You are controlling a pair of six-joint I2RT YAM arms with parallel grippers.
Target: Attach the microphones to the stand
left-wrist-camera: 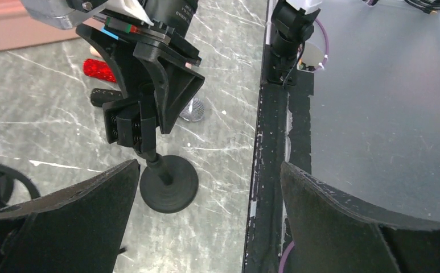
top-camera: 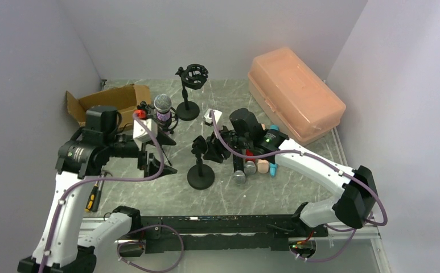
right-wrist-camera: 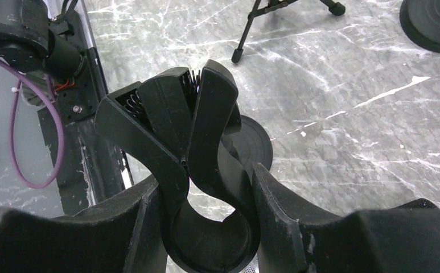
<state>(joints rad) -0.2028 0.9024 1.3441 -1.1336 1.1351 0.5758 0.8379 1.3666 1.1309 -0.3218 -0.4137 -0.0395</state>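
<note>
A black desk stand (top-camera: 200,173) with a round base and a spring clip on top stands in the middle of the table. My right gripper (top-camera: 213,149) is shut on that clip (right-wrist-camera: 197,142), with one finger on each side of it. The clip is empty. My left gripper (top-camera: 169,156) is open and empty just left of the stand, whose base (left-wrist-camera: 169,183) shows between its fingers. The purple microphone (top-camera: 162,106) with a silver mesh head sits upright in a tripod stand at the back left. The red (top-camera: 250,153), peach (top-camera: 262,166) and light blue (top-camera: 272,169) microphones lie side by side under my right arm. The red (left-wrist-camera: 99,70) and black (left-wrist-camera: 106,96) ones also show in the left wrist view.
A third stand (top-camera: 190,85) with a round shock mount is at the back centre. A peach plastic box (top-camera: 297,94) is at the back right and an open cardboard box (top-camera: 112,102) at the back left. A yellow-handled tool (top-camera: 92,199) lies by the left arm. The black front rail (top-camera: 223,224) runs along the near edge.
</note>
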